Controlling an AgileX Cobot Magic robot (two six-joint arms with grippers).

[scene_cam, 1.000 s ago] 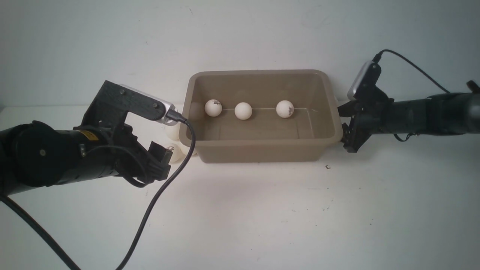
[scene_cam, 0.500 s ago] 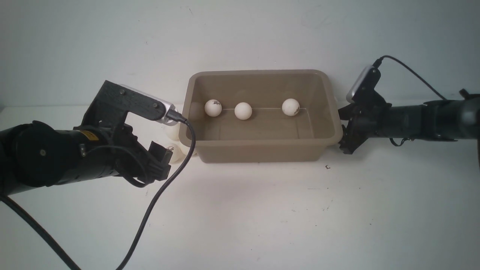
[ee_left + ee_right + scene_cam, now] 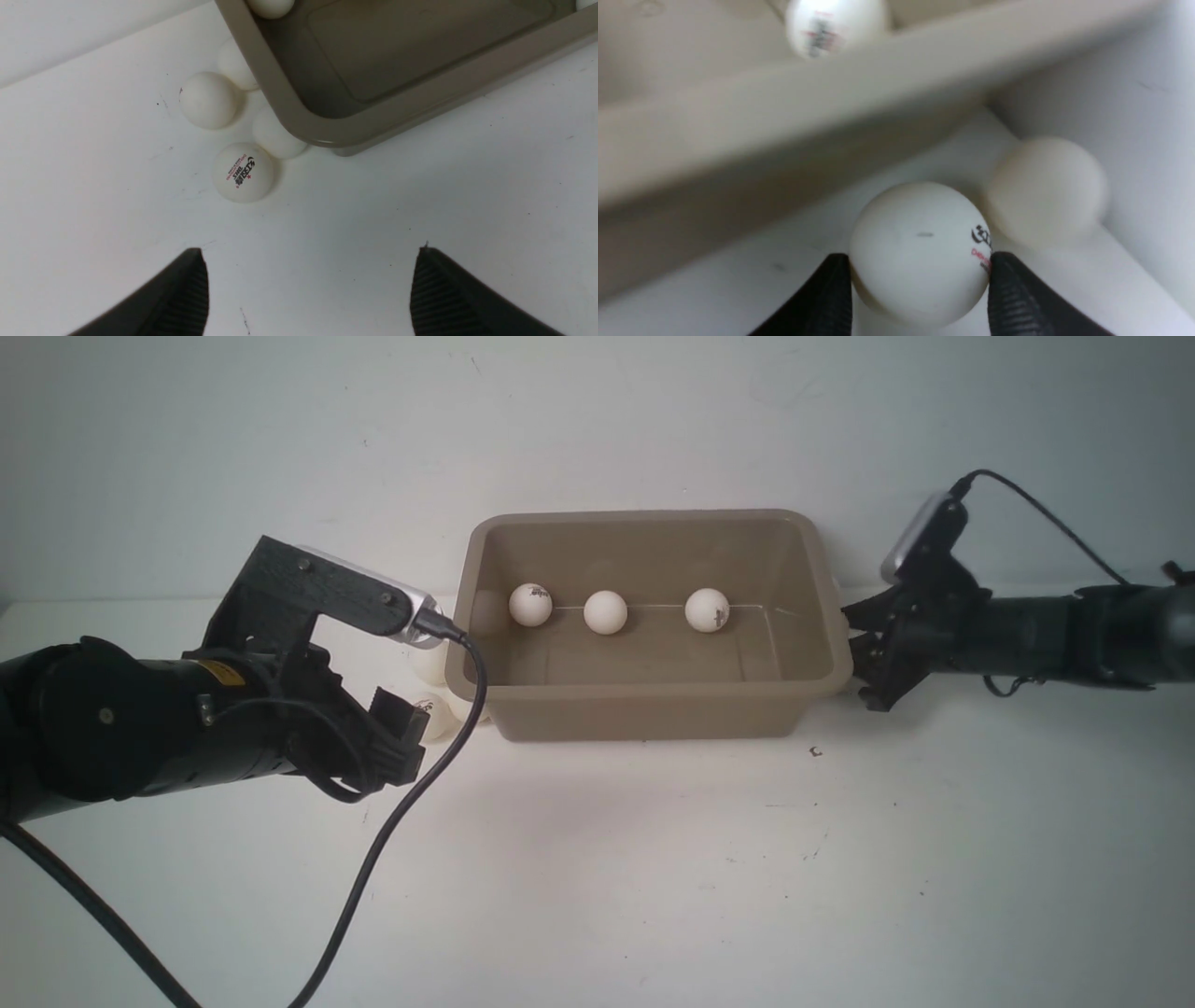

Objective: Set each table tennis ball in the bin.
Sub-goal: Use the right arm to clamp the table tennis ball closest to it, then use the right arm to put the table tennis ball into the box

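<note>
Table tennis ball [image 3: 920,233] is clamped in my right gripper [image 3: 919,273], right beside the bin [image 3: 738,140] wall (second ball [image 3: 1045,191] just past it). Left gripper [image 3: 310,266] hangs spread wide, loose balls [image 3: 243,172] just ahead of it at the bin's corner.

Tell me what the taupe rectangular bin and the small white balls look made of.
Taupe rectangular bin: apparently moulded plastic, smooth with a slight sheen; rounded corners, flared rim. Small white balls: probably plastic, matte; even seamless-looking surface, printed logo on some.
</note>
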